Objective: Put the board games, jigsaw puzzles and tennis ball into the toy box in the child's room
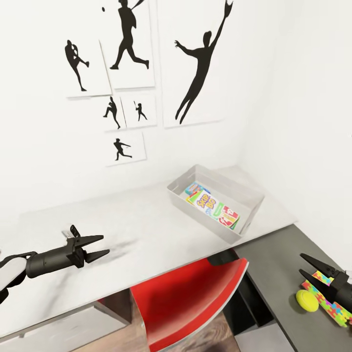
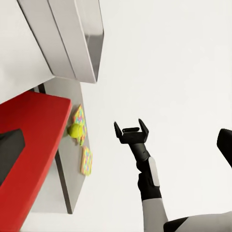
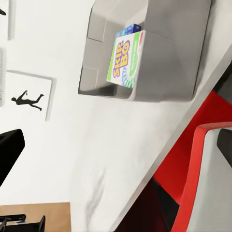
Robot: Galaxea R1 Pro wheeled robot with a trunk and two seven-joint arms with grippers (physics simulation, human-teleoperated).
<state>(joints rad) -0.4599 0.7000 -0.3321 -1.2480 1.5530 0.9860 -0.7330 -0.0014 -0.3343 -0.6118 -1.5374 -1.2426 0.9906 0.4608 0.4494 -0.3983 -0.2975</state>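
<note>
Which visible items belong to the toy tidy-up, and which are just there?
Job: shallow grey toy bin holding bright board-game boxes; small yellow-green ball; multicoloured jigsaw sheet; light grey desk.
Bystanders: red chair; black silhouette athlete pictures.

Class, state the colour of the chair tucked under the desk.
Red; the chair shows best in the head view.

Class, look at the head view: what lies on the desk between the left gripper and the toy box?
Nothing: in the head view, the stretch of light grey desktop between the left gripper and the toy box is bare. The red chair sits in front of it, below the desk edge.
</note>
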